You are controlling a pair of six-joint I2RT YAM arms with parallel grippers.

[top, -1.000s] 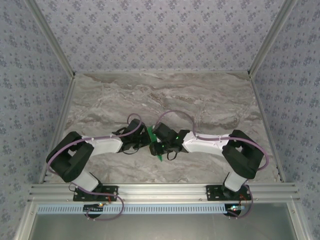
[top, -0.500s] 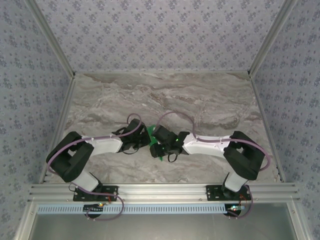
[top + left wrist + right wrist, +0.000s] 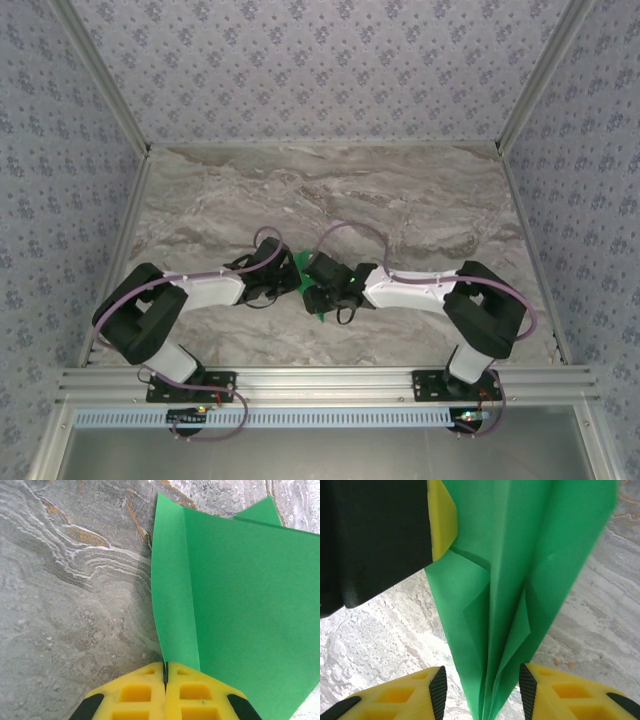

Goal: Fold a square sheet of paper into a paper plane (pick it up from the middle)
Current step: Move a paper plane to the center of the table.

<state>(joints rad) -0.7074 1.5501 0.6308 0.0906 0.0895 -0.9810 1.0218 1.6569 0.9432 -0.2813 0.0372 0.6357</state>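
Observation:
The paper plane [image 3: 505, 555] is a bright green folded dart with layered creases, lying narrow end toward the near edge between my two grippers, low over the marble table. My left gripper [image 3: 165, 672] is shut on a folded flap of the paper plane [image 3: 240, 590], its yellow fingers pressed together. My right gripper [image 3: 482, 685] is open, a black pad on each side of the narrow end with a gap on both sides. The left gripper's yellow fingertip [image 3: 442, 520] touches the paper's left edge. From above, both grippers meet at the paper plane [image 3: 300, 265] at the table's near middle.
The marble table [image 3: 400, 200] stretches far behind the arms. Patterned walls with metal posts [image 3: 530, 90] enclose it on three sides. An aluminium rail [image 3: 320, 380] runs along the near edge by the arm bases.
My right gripper has shifted slightly left along the paper and its jaws stand a little wider. The left gripper has stayed shut and in place.

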